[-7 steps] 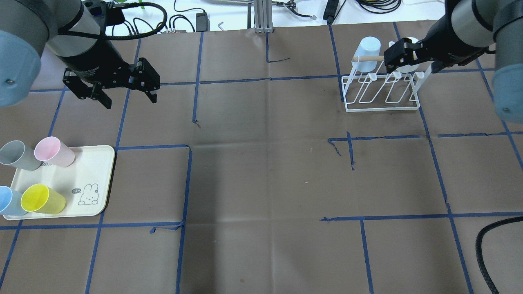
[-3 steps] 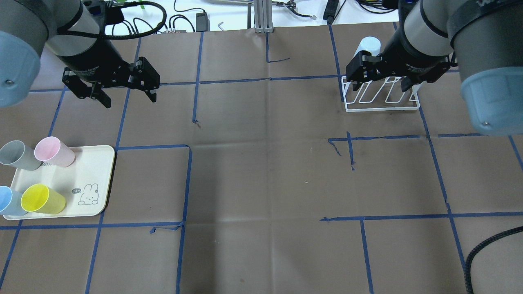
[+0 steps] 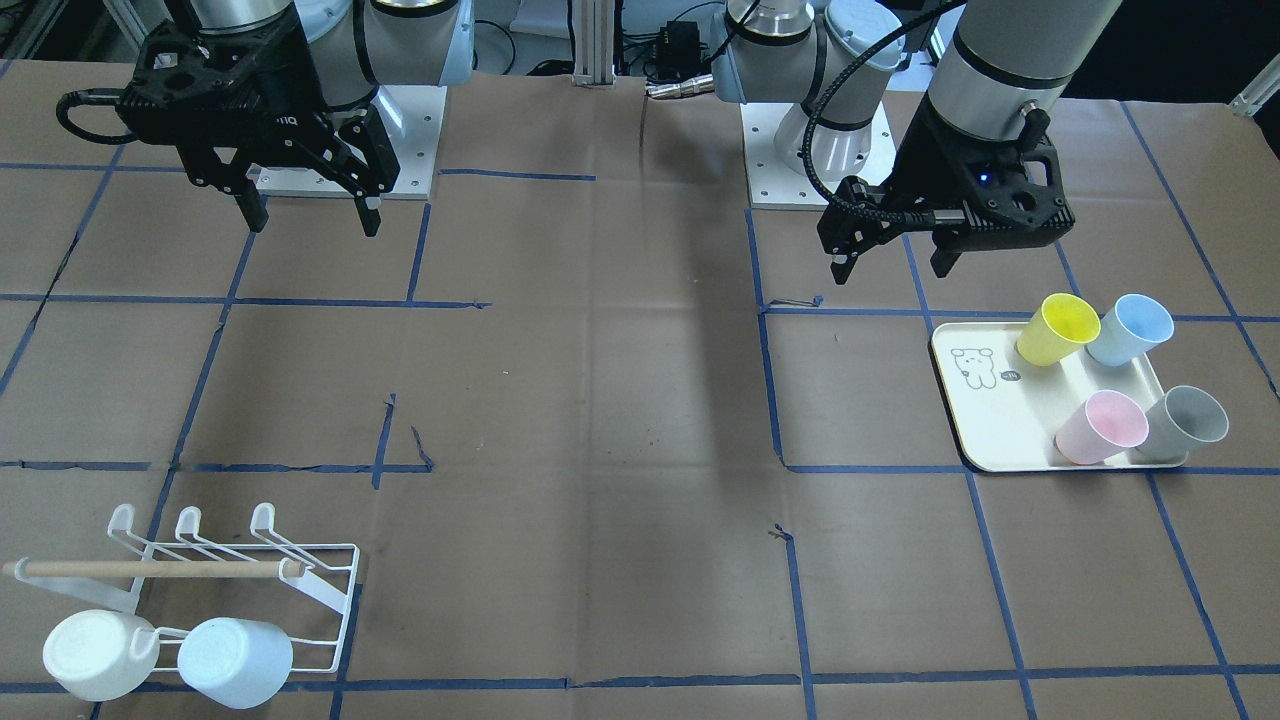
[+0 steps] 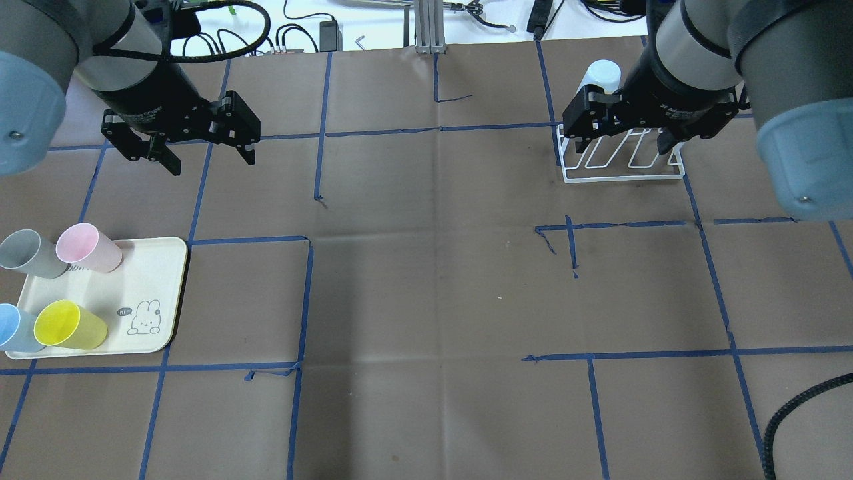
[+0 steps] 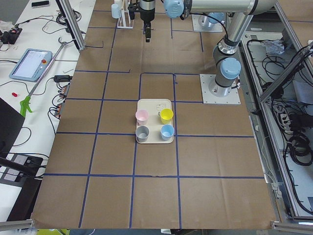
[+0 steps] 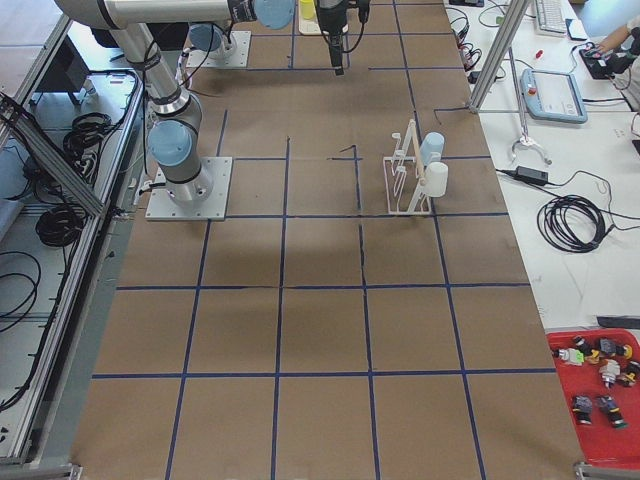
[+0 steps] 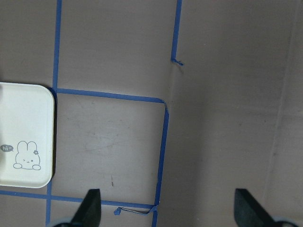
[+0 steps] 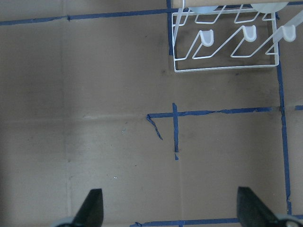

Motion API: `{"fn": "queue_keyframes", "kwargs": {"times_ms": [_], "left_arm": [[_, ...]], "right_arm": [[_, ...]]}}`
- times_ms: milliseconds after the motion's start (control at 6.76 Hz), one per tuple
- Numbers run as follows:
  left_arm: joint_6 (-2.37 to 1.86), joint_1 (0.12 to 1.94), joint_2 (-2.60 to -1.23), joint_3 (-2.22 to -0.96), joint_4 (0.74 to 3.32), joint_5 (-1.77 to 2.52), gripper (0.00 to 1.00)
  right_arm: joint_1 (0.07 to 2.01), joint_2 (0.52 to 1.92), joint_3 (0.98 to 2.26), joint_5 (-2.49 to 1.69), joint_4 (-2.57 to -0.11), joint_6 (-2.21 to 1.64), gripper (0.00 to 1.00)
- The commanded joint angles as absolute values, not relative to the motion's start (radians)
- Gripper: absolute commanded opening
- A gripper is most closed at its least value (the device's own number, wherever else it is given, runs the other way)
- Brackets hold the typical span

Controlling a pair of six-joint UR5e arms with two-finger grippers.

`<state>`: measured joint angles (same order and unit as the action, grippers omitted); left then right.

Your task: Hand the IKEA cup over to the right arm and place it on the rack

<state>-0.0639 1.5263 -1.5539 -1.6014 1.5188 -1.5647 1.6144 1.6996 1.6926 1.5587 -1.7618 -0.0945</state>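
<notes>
Both grippers are empty. The left gripper hangs above the desk in the upper left of the overhead frame, jaws spread wide with nothing between them. Its wrist view shows the two fingertips far apart over bare paper, with only a corner of the tray at the left edge. The right gripper hangs over bare desk to one side of the rack in the upper right, jaws likewise spread and empty.

Key relation: the four cups stand on the tray in the lower left of the overhead frame. That puts them below and left of the left gripper and well apart from the right one. The pink cup is nearest the left jaws, with the grey cup just beside it. The yellow cup and blue cup sit lower in the frame. From the side view we read all four as mouth up, long axis upright.

The rack carries a white cup and a pale blue cup. Its three upper prongs in the front-facing view are bare.

We judge the next pick falls to the left arm. Its wrist points straight down, so it must travel toward the tray and descend.
</notes>
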Motion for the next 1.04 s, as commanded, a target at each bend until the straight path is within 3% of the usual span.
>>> {"fn": "queue_keyframes", "kwargs": {"times_ms": [0, 888], "left_arm": [[-0.06, 1.526, -1.555, -1.601, 1.519, -1.565, 0.99], [-0.043, 1.526, -1.56, -1.6, 1.517, -1.582, 0.99]], "right_arm": [[1.615, 1.7, 1.697, 1.562, -1.752, -0.094, 1.0], [1.615, 1.7, 1.698, 1.562, -1.75, -0.094, 1.0]]}}
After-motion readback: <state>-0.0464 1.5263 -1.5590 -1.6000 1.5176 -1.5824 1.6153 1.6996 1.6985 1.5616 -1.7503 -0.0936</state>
